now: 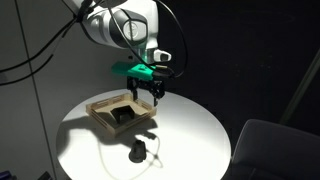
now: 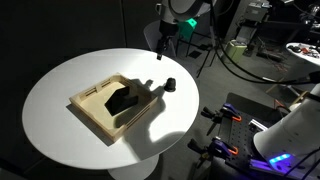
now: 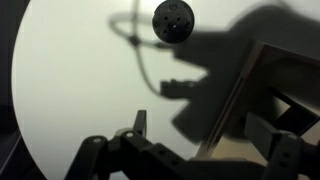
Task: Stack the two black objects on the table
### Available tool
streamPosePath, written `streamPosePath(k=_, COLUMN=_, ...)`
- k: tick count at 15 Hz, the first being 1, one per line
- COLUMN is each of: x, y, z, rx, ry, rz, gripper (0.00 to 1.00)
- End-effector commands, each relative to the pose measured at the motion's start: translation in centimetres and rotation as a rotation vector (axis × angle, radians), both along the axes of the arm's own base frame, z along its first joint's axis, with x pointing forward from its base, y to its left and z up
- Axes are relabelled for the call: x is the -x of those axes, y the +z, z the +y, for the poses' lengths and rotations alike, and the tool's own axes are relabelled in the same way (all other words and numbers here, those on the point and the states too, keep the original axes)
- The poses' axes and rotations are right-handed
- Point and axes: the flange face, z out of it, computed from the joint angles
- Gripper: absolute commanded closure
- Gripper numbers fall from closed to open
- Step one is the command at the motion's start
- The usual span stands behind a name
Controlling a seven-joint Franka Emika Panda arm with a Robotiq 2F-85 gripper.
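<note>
So, the gripper (image 1: 148,97) hangs in the air with its fingers (image 3: 138,125) spread wide and nothing between them. It's totally empty as far as I can see.

Right underneath it, a bit off to one side, is the wooden tray (image 1: 97,113), and in the wrist view that tray (image 3: 265,80) sits just off the hand's side. A chunky angular black block (image 2: 125,100) lies inside it, below the hand and not touching it.

As for the two black objects, I can only really pick out one small dark round piece (image 3: 172,20). It's out ahead of the fingers in the wrist view, well apart from them, sitting on the bare white table (image 2: 60,90) outside the tray. In both exterior views it's the little dark blob (image 1: 138,152) near the tray's edge (image 2: 170,85). Whether that's one piece or two sitting together, I can't tell at this size.

The hand's shadow falls across the tabletop between the fingers and that piece. A thin dark curved line runs beside the piece too; cable or shadow, can't say.
</note>
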Motion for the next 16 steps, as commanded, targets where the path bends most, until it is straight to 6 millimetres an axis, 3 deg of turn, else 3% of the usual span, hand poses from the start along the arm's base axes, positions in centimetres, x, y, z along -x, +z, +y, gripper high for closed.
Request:
streamPosePath(k=1, x=0.3, y=1.4, z=0.9, rx=0.026, ry=-0.131, rz=0.091, gripper=0.0)
streamPosePath(k=8, x=2.4, y=2.5, z=3.7, rx=-0.011, ry=-0.107, rz=0.281, gripper=0.0)
streamPosePath(k=16, x=4.9, y=5.4, z=5.6, rx=-0.019, ry=-0.071, rz=0.308, gripper=0.0)
